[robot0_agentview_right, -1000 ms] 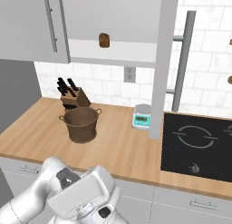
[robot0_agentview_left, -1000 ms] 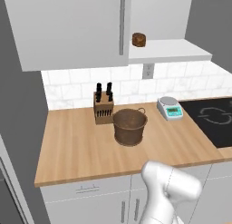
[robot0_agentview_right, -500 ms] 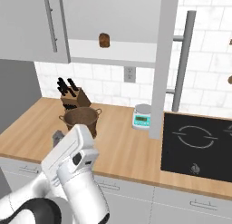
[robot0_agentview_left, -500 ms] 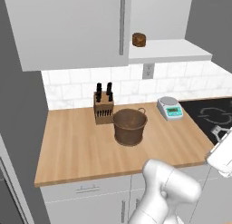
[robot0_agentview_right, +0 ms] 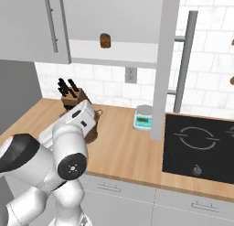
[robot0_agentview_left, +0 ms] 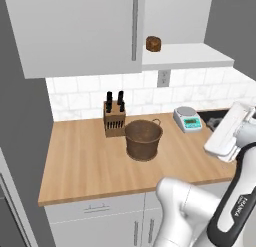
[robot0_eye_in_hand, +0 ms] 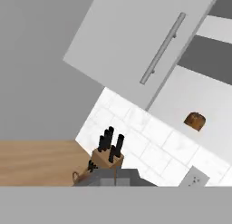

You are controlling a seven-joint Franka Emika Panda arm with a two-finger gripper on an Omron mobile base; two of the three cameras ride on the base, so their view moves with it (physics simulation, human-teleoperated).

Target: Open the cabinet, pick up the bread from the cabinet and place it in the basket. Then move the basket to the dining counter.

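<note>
The pale grey cabinet [robot0_agentview_left: 75, 31] has its left door closed, with a long silver handle [robot0_agentview_left: 134, 28]. Its right door [robot0_agentview_right: 165, 60] stands swung out, edge-on. The small dark-brown bread [robot0_agentview_left: 153, 43] sits on the white shelf [robot0_agentview_left: 190, 55]; it also appears as the bread [robot0_agentview_right: 105, 40] and the bread [robot0_eye_in_hand: 195, 121]. The round brown basket [robot0_agentview_left: 143, 139] stands on the wood worktop below. My gripper [robot0_eye_in_hand: 116, 175] is low over the worktop, far beneath the bread, its dark tips together with nothing held. My arm [robot0_agentview_right: 68, 142] covers most of the basket [robot0_agentview_right: 94, 128].
A knife block [robot0_agentview_left: 114, 120] stands just behind-left of the basket. A small scale [robot0_agentview_left: 187, 118] sits to its right by the black cooktop [robot0_agentview_right: 199, 145]. White tiles back the worktop [robot0_agentview_left: 85, 161]. The arm's white link [robot0_agentview_left: 230, 131] hangs over the worktop's right end.
The arm has swung up from low in front of the base, out over the worktop's right end, now crossing in front of the basket in the right base view. Bread, basket and doors have not moved.
</note>
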